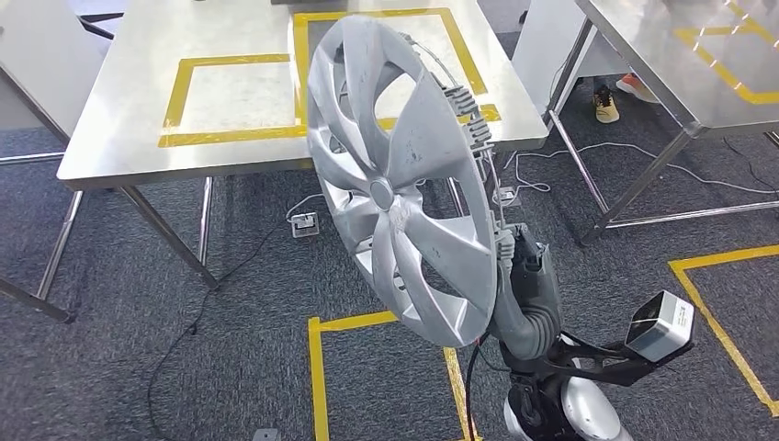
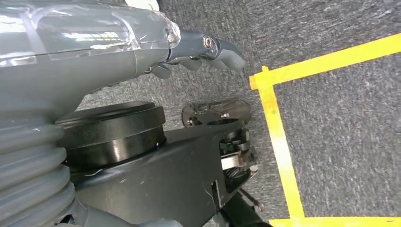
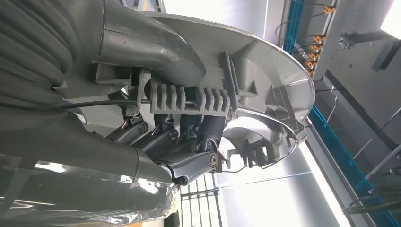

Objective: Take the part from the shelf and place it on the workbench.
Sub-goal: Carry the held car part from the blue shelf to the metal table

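Right hand (image 1: pixel 525 266) grips silver wheel cover (image 1: pixel 395 175) by its rim, fingers (image 3: pixel 189 137) curled behind the clips, cover upright before the workbench (image 1: pixel 119 119). Left hand (image 2: pixel 198 52): fingers open, holding nothing.

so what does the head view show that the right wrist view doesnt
Head view alone: the spoked front face of the round silver plastic wheel cover, the steel workbench with yellow tape rectangles, and grey carpet with cables.

Right wrist view alone: the cover's ribbed back side with clips and wire ring, the dark fingers curled over its rim, and ceiling lights.

Both: the right hand holding the wheel cover by its edge.
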`<state>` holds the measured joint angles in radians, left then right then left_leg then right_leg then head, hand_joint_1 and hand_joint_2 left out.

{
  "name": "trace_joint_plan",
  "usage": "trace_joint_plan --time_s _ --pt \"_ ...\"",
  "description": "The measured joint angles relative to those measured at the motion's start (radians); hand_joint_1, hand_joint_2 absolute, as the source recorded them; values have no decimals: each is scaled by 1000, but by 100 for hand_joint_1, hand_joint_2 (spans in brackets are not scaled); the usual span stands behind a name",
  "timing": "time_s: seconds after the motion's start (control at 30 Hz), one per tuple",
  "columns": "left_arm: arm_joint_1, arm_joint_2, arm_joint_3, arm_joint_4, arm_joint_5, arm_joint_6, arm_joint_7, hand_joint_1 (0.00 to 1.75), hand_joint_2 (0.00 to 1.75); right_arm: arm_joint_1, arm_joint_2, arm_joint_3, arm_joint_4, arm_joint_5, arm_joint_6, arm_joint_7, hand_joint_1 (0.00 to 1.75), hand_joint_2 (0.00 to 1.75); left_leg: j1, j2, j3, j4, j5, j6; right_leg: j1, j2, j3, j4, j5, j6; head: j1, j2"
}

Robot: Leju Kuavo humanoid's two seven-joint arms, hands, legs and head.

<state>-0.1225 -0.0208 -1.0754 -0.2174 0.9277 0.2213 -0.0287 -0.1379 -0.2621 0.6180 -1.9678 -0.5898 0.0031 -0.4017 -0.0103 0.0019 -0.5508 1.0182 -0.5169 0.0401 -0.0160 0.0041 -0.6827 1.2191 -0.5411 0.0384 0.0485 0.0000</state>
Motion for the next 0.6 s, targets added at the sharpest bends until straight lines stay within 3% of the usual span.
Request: trace_joint_plan --time_s 0.07,0.1,0.17,0.27,0.33,0.4,0.43,0.47,0.53,0.57,0.6 --pt "-1 -1 0 0 0 0 0 0 175 0 0 0 2 0 0 0 175 175 -1 -1 13 0 -11 -7 4 2 54 -128 71 -13 -1 0" --pt "-1 -2 0 0 0 0 0 0 175 -1 0 0 2 0 0 0 175 175 -1 -1 15 0 -16 -12 6 2 74 -173 83 -19 -1 0" --pt "-3 -4 0 0 0 0 0 0 175 -1 0 0 2 -1 1 -1 175 175 0 -1 13 -1 -19 -23 12 1 87 -201 75 -28 -4 0" --pt "-4 -4 0 0 0 0 -1 0 175 -1 1 0 2 -3 1 -1 175 175 2 -2 6 18 -36 -42 7 -3 101 -220 72 -40 -7 0" --pt "-4 -4 0 0 0 0 -1 0 175 -3 2 0 2 -4 2 -2 175 175 7 -3 -46 114 -79 -55 4 -8 111 -228 69 -47 -17 0" --pt "-2 -3 0 0 0 0 -1 0 175 -3 2 0 2 -5 2 -2 175 175 14 -4 -129 244 -118 -64 3 -10 117 -227 61 -50 -28 0" --pt "-1 -2 0 0 0 0 -1 0 175 -2 3 0 3 -5 2 -2 175 175 18 -3 -158 276 -113 -68 2 -11 122 -227 56 -48 -31 0" --pt "0 -2 0 0 0 0 -1 0 175 -2 3 1 4 -6 2 -2 175 175 21 -3 -169 273 -87 -72 1 -11 128 -226 50 -46 -35 0" --pt "0 -1 0 0 0 0 -1 0 175 -1 5 1 6 -6 2 -2 175 175 28 2 -138 169 3 -79 -4 -10 146 -221 33 -36 -45 0" --pt "0 -1 0 0 0 0 -2 0 175 -2 5 1 7 -6 2 -2 175 175 27 7 -115 113 35 -81 -5 -10 153 -217 24 -29 -51 0" --pt "0 -1 0 0 0 0 -2 0 175 -2 6 1 7 -6 2 -3 175 175 27 11 -95 70 49 -77 -5 -9 157 -213 16 -21 -58 0"
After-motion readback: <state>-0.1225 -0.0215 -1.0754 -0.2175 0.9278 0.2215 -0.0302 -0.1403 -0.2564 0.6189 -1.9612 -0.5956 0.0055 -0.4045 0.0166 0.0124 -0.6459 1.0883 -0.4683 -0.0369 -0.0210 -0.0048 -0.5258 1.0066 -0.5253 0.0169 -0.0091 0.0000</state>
